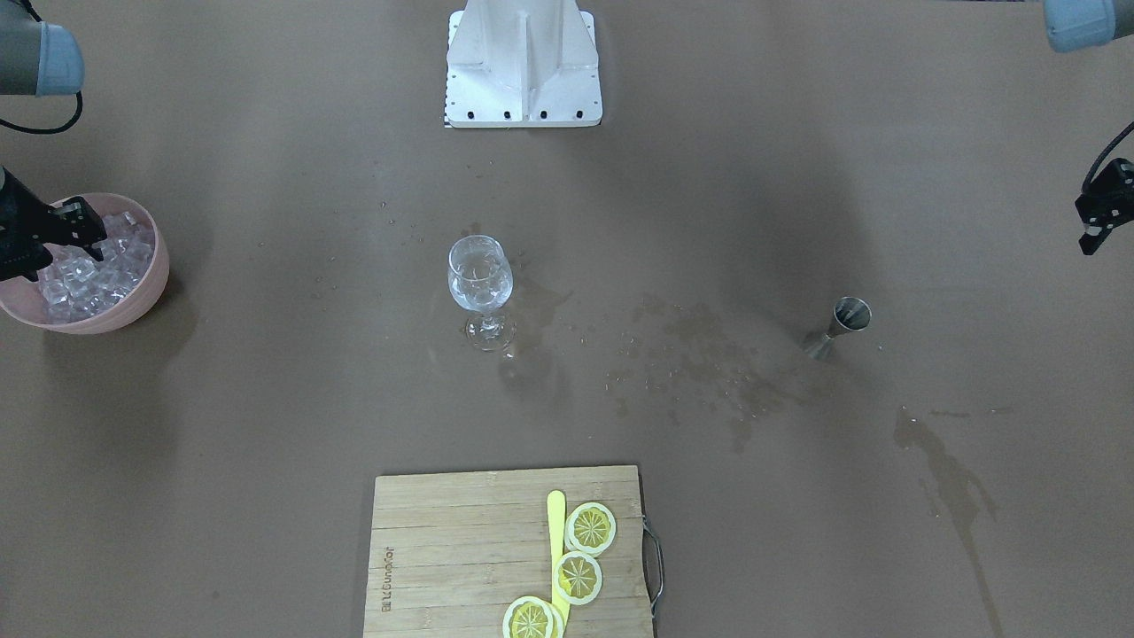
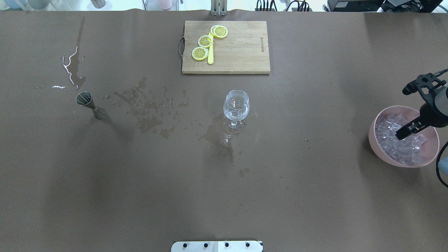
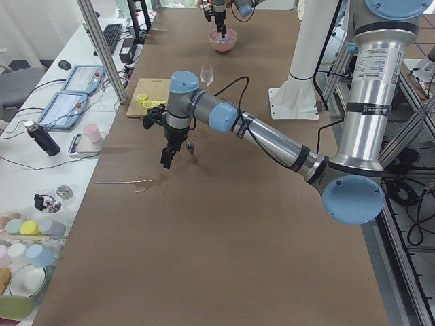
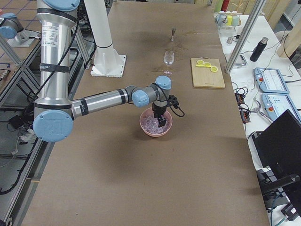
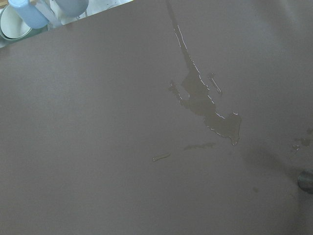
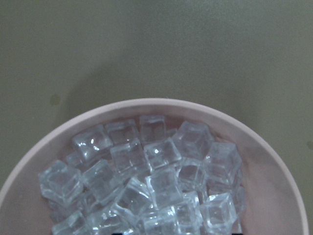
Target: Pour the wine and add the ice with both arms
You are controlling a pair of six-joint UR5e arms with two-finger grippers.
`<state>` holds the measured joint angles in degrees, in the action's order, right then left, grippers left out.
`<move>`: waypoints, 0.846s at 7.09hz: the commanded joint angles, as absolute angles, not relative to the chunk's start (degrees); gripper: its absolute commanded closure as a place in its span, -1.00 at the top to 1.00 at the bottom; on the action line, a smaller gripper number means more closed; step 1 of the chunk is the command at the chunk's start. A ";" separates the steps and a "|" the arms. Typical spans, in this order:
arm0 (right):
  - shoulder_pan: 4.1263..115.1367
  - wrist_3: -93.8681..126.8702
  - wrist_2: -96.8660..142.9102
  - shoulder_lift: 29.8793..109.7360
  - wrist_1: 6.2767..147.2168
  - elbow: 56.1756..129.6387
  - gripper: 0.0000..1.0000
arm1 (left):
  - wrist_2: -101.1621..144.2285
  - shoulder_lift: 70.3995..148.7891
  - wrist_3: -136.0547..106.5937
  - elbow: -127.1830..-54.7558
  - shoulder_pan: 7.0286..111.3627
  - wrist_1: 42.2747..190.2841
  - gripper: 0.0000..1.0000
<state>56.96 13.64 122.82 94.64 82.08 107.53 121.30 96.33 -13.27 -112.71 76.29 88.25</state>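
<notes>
My right claw [image 2: 403, 134] hangs over the ice [image 6: 156, 166], which is heaped in the pink bowl [image 6: 279, 152] at my right end of the table. My left claw [image 1: 1090, 241] hovers near the jigger [image 1: 849, 321]. The right one is open; I cannot tell whether the left is clenched or released.

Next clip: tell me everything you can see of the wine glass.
The wine glass is clear: round bowl, short stem, round foot. It stands upright mid-table, between the cutting board and the robot base. Something clear seems to lie in its bowl. Wet patches spread by its foot; nothing else touches it.
</notes>
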 commanded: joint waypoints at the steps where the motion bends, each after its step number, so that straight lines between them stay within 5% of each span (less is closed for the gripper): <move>1: 56.52 13.45 123.05 93.96 82.09 107.05 0.35 | 121.29 96.24 -13.27 -112.33 76.29 88.24 0.96; 4: 56.42 11.27 123.22 94.04 82.09 106.70 -0.49 | 121.29 96.33 -13.27 -112.06 76.29 88.24 0.96; 5: 56.51 10.12 123.31 94.13 82.09 106.87 -0.97 | 121.29 96.33 -13.27 -111.97 76.29 88.24 0.96; 6: 56.60 10.11 123.40 94.04 82.09 107.40 -1.00 | 121.29 96.42 -13.27 -112.06 76.29 88.24 0.96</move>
<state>56.50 10.72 123.28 94.06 82.09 106.97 121.29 96.35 -13.27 -112.02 76.29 88.25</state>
